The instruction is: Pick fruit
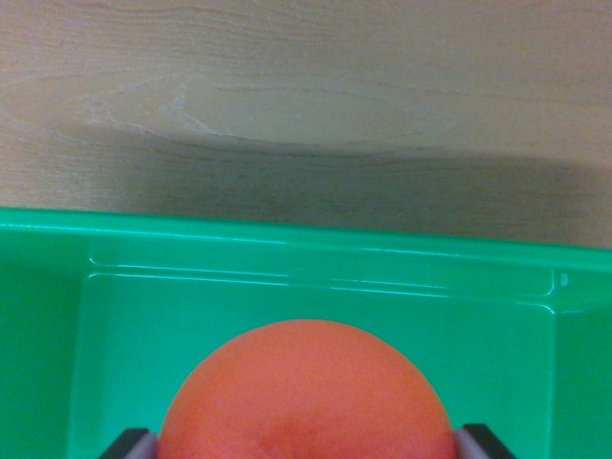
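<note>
**Orange between the fingers, above the bin**

Wrist view: pale wood-grain worktop [306, 96] across the top, shadowed near a green bin [306, 234]. Orange fruit [306, 392] shows over the bin, bottom centre. Tool [306, 442] fingers flank it at both sides, seemingly touching; a firm pinch I cannot tell. Likely carry stage; next calls for lowering and release into the bin. Fruit round, no clear long axis or heading.

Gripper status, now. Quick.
Gripper: fingertips sit against both sides of the orange fruit over the green bin, seemingly touching; a firm pinch I cannot tell.
</note>
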